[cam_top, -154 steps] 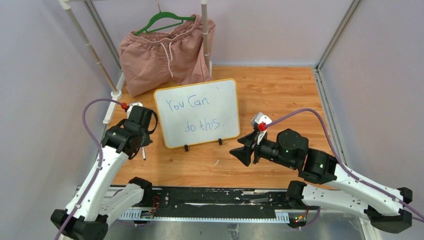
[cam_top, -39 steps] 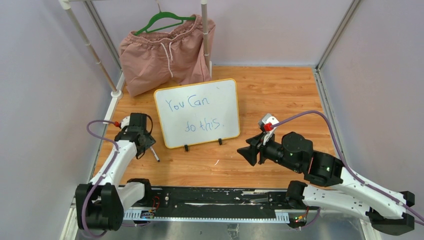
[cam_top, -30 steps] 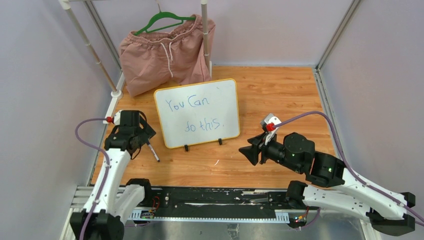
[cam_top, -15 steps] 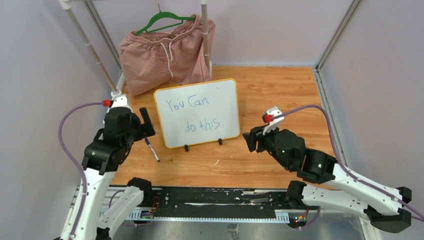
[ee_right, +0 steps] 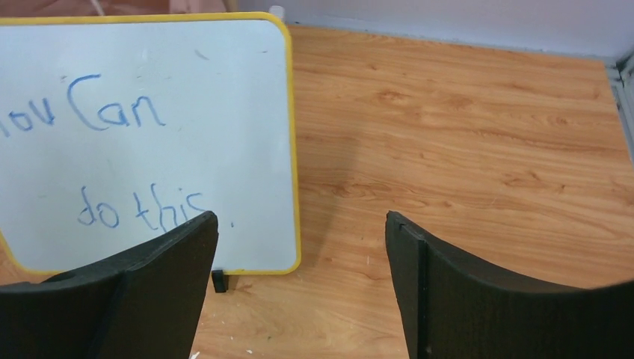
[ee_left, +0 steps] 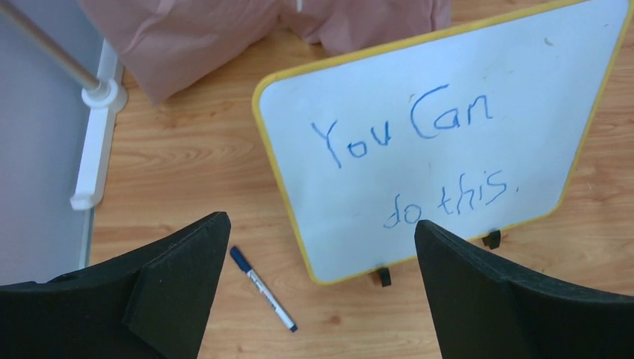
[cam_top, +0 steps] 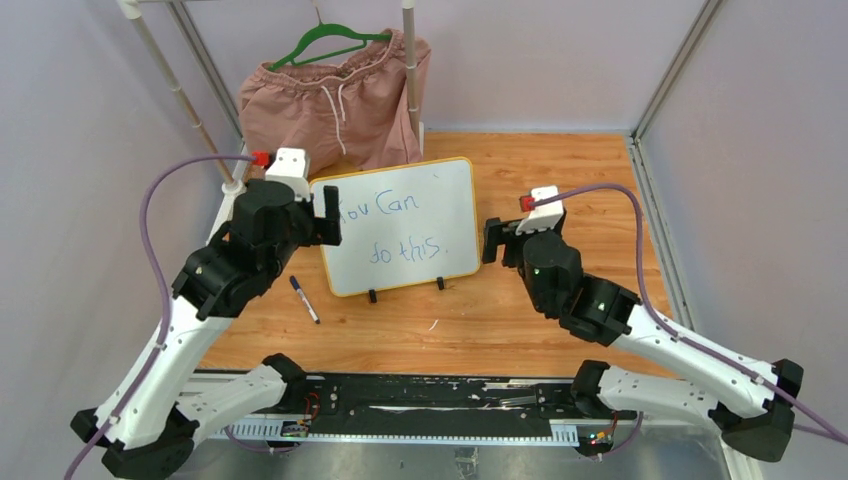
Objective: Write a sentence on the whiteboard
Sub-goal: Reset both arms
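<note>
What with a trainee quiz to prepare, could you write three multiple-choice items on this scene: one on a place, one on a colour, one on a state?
1. Where is the marker?
A) in a cup
B) on a shelf
C) on the table beside the whiteboard

2. What colour is the sentence?
A) red
B) blue
C) black

3. What state is the left end effector in?
A) open and empty
B) shut on the marker
C) shut on a cloth

Answers:
1 C: the top view shows it lying on the wood near the board's foot.
2 B: the lettering is blue in every view.
3 A: the left wrist view shows its fingers wide apart with nothing between them.
</note>
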